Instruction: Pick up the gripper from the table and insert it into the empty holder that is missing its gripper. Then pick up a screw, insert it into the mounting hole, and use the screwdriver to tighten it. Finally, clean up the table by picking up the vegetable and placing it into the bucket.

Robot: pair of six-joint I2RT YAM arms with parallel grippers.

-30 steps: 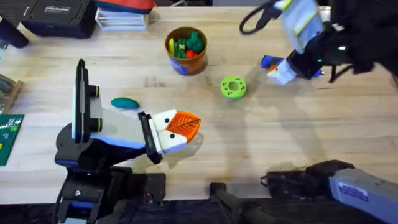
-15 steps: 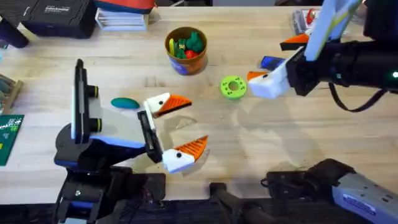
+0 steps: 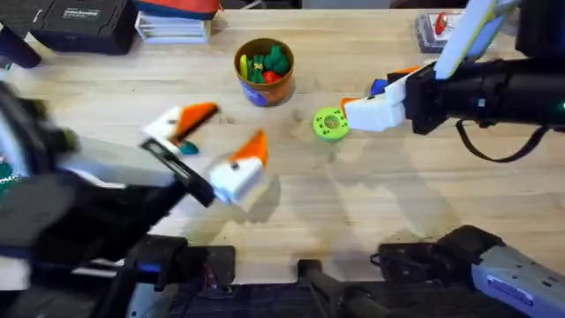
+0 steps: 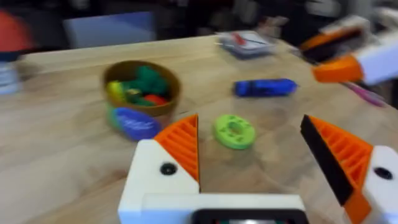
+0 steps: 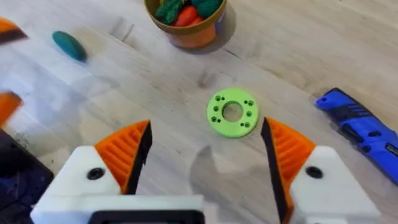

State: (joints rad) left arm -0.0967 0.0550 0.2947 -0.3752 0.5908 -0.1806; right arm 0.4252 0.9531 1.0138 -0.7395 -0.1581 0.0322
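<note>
The left gripper [image 3: 216, 141] hovers with fingers wide apart over the table, the teal vegetable [image 3: 187, 148] lying between them below, left of the bucket [image 3: 264, 71]. The right gripper [image 3: 375, 91], fingers also spread, hangs beside the lime-green disc [image 3: 331, 124], with the blue screwdriver [image 5: 364, 132] lying flat just beyond it

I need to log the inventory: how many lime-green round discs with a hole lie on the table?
1. The lime-green disc lies on the table between the bucket and the screwdriver. More could be hidden under the arms.
</note>
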